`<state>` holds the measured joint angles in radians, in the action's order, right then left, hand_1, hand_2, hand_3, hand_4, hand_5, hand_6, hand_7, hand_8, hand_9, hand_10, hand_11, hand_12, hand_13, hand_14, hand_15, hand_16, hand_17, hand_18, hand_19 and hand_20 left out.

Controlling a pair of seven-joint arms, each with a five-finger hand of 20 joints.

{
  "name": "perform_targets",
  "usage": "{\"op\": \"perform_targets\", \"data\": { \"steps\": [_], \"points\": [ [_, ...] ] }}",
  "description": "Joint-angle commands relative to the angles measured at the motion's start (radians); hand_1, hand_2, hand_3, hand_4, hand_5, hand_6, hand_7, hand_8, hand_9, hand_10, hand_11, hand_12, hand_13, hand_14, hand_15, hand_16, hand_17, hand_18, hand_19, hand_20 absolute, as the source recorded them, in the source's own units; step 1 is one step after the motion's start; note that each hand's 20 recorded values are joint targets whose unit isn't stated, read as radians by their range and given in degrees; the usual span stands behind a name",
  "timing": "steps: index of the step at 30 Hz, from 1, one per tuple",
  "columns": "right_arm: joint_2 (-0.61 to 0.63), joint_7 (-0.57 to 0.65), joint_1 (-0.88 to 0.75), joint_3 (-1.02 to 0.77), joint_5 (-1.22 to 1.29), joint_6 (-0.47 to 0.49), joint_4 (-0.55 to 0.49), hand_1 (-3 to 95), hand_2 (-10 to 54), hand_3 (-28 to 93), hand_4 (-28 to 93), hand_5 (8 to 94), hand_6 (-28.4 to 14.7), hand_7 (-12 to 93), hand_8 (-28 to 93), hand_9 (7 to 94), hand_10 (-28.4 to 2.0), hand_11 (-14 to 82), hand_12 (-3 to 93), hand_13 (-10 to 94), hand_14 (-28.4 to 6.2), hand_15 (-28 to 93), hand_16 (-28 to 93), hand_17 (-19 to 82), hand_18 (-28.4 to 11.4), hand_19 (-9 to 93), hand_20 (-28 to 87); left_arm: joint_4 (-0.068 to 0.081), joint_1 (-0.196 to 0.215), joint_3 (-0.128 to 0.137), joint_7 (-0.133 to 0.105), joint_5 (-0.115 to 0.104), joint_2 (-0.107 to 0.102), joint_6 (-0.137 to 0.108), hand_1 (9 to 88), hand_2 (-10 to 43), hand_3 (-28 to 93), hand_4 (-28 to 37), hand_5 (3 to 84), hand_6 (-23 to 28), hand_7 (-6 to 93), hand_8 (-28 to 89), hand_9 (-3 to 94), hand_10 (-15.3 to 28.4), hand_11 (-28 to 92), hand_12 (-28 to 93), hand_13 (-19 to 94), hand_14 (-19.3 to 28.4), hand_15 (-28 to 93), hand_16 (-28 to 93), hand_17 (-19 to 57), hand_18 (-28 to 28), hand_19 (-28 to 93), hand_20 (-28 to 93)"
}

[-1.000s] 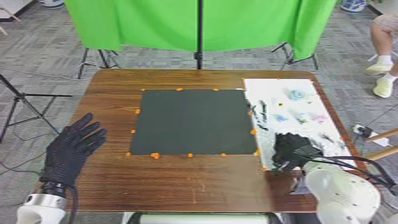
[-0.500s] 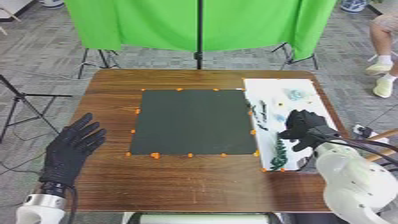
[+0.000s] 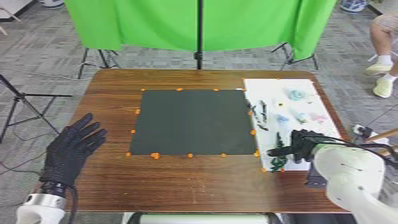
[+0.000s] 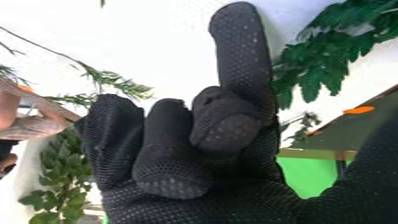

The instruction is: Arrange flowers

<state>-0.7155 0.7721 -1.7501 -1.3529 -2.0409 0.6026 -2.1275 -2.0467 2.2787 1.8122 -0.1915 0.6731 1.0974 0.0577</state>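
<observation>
Right hand [image 3: 309, 141] moved nearer the robot, perhaps touching 1 fern [image 3: 278, 163].

Over on your right, the white sheet [image 3: 267, 87] holds a dark green leafy stem [image 3: 278, 162] lying lengthwise at its near end. Farther along the left side, you have slim dark sprigs [image 3: 261, 111]. To their right lie a pink flower [image 3: 317, 118] and a pale blue one [image 3: 282, 119] (petals too small to make out), with a blue-green flower [image 3: 296, 94] farthest from you.
</observation>
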Motion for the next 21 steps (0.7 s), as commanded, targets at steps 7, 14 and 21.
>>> {"op": "perform_targets", "data": {
  "steps": [7,14,21],
  "points": [
    [-0.045,0.009,0.029,0.129,0.002,0.065,0.017,29.8,-9.4,62,-28,82.1,-0.2,36,-12,91.8,-8.3,56.4,40.6,85,-8.2,80,39,55,-20.7,93,63,0.003,0.014,-0.008,0.006,-0.001,0.008,0.0,23.1,-1.2,68,-27.5,31.3,3.8,19.4,-9,28.0,12.1,24,18,24,14.2,39,1,-8.3,21.0,50,10],
    [-0.071,0.016,0.025,0.142,0.025,0.124,-0.024,29.2,-9.4,62,-28,82.7,0.0,36,-12,92.7,-8.2,55.3,40.5,86,-7.9,79,38,55,-20.7,93,62,0.004,0.013,-0.008,0.006,-0.002,0.008,0.001,23.1,-1.2,68,-27.5,31.3,3.7,19.5,-9,27.9,12.2,24,18,24,14.2,39,1,-8.2,21.0,50,10],
    [-0.091,-0.003,0.031,0.179,0.009,0.147,-0.009,35.2,-9.5,66,-28,82.2,0.4,34,-12,93.0,-7.7,54.1,40.5,86,-7.3,78,39,55,-20.5,93,62,0.007,0.006,-0.009,0.01,-0.003,0.007,0.0,23.1,-1.2,68,-27.5,31.3,3.7,19.4,-9,28.0,12.2,24,18,24,14.3,39,1,-8.3,21.0,50,10]
  ]
}}
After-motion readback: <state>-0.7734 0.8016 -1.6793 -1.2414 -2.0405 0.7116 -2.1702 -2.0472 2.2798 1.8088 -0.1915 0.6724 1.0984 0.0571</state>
